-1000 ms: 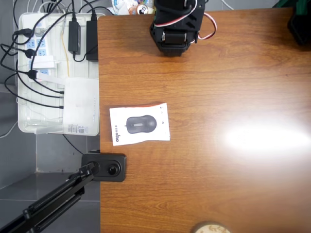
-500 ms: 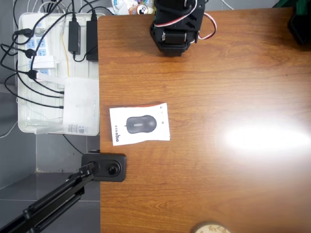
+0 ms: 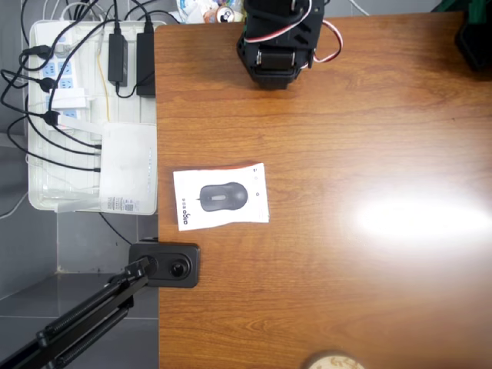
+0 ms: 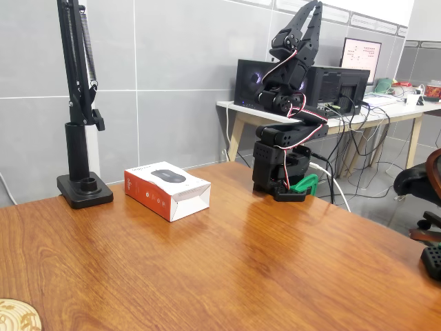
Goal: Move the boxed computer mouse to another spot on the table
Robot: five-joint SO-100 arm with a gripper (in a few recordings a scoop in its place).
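The flat white rectangular box with a dark grey mouse pictured on its face (image 3: 221, 197) lies flat on the reddish-brown wood-grain table (image 3: 346, 292), near the table's left edge in the overhead view; in the fixed view the box (image 4: 167, 190) shows its orange-red side and stands just right of the black rectangular base of a lamp-like stand (image 4: 85, 189). Nothing touches the box. The black robot arm (image 4: 288, 103) is folded upright on its base at the far edge of the table, well apart from the box, with red and white wires along it. Its hand (image 4: 308, 15) points up, high above the table, and holds nothing; I cannot tell if its fingers are spread or pressed together. Beside the table, in the overhead view, a white plastic tray with power strips and black cables (image 3: 54, 115) stands at the left.
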